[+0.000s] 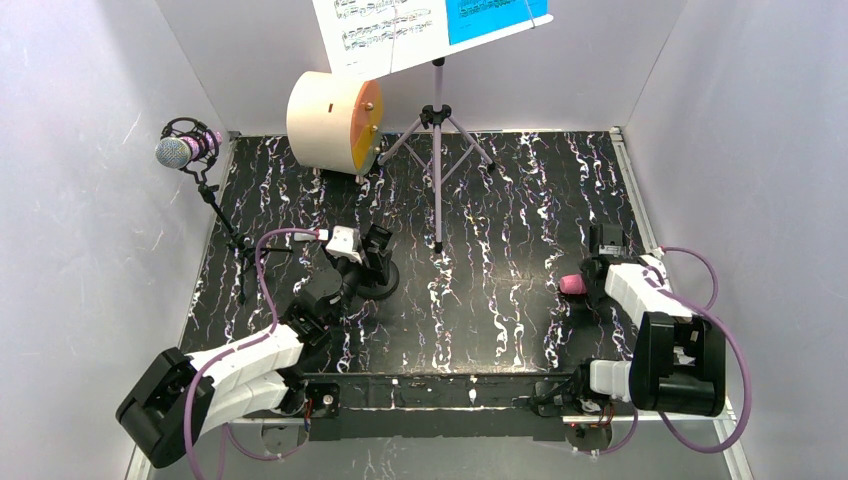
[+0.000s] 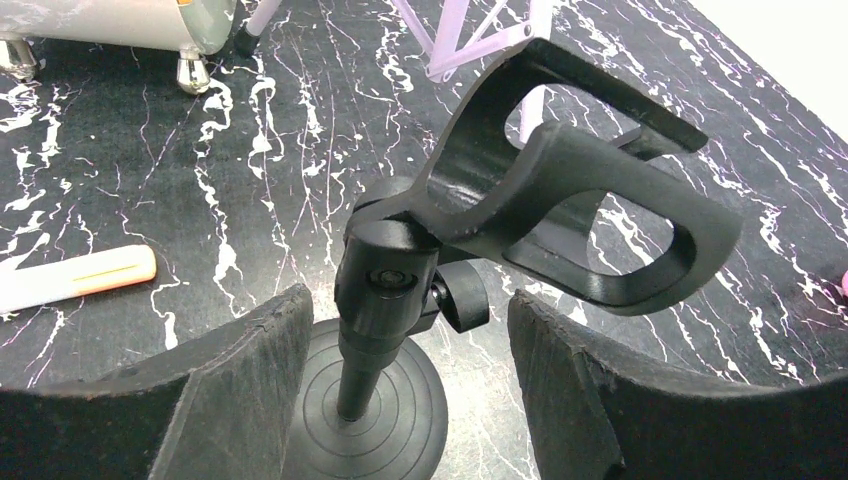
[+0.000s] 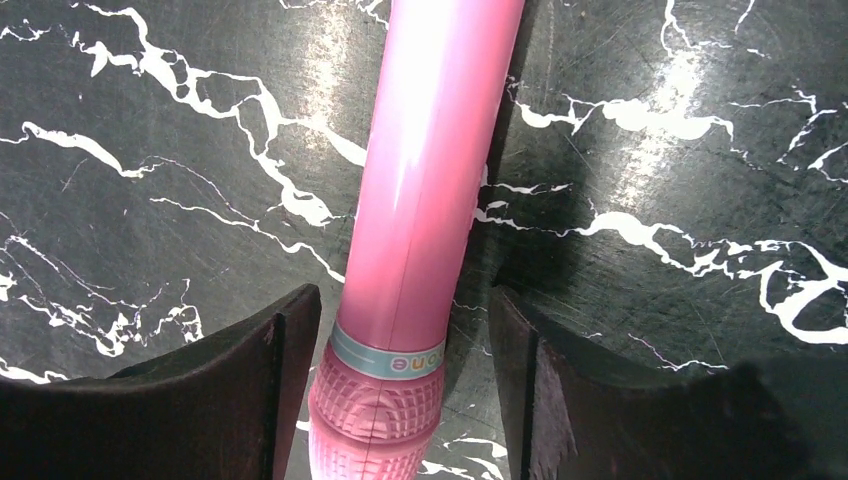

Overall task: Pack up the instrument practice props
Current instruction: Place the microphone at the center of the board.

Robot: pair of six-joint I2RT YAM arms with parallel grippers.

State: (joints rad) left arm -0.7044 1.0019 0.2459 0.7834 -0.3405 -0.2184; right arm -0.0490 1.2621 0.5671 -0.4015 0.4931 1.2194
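Observation:
A short black mic stand with a round base and an empty clip stands upright between the fingers of my left gripper, which is open and not touching it. In the top view the left gripper is over that stand. A pink microphone lies flat on the table between the fingers of my right gripper. That gripper is open, with a gap on the right side of the microphone. Seen from above, the right gripper is beside the pink microphone. A microphone with a silver head sits on a thin black tripod.
A lilac music rack with white and blue sheet pages stands at the back. A cream drum with an orange face lies beside it. An orange marker lies left of the stand. Grey walls close in three sides.

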